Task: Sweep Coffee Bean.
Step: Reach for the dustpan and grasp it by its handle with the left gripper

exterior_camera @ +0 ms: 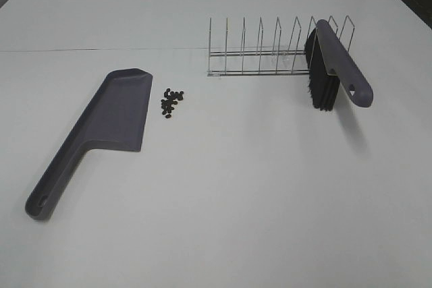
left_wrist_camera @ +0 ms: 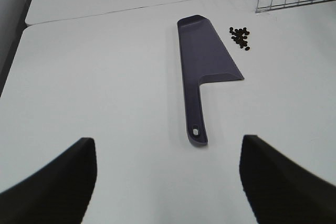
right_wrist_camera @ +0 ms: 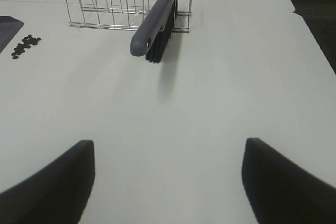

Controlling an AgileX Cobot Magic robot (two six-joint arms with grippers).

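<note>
My left pincer [left_wrist_camera: 168, 150] and right pincer [right_wrist_camera: 168, 150] are spread, empty. A long flat purple plastic dustpan [exterior_camera: 111, 109] lies here. A purple black-bristled brush [exterior_camera: 344, 59] leans well apart from it. Tiny dark coffee beans [exterior_camera: 171, 102] sit just beside the dustpan. They look light and rolly, so I'd push, not pinch.

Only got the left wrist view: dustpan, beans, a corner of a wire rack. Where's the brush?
Observer: The brush is propped in the wire rack, at its right end in the exterior high view.
Operator: Which way is it sitting?
Observer: Tilted. Its handle end, the one with the hole, sticks out toward the robot, and the black bristles hang below the handle.
Operator: Right arm on it yet?
Observer: No. The right gripper is apart from it, fingers open and empty.
</note>
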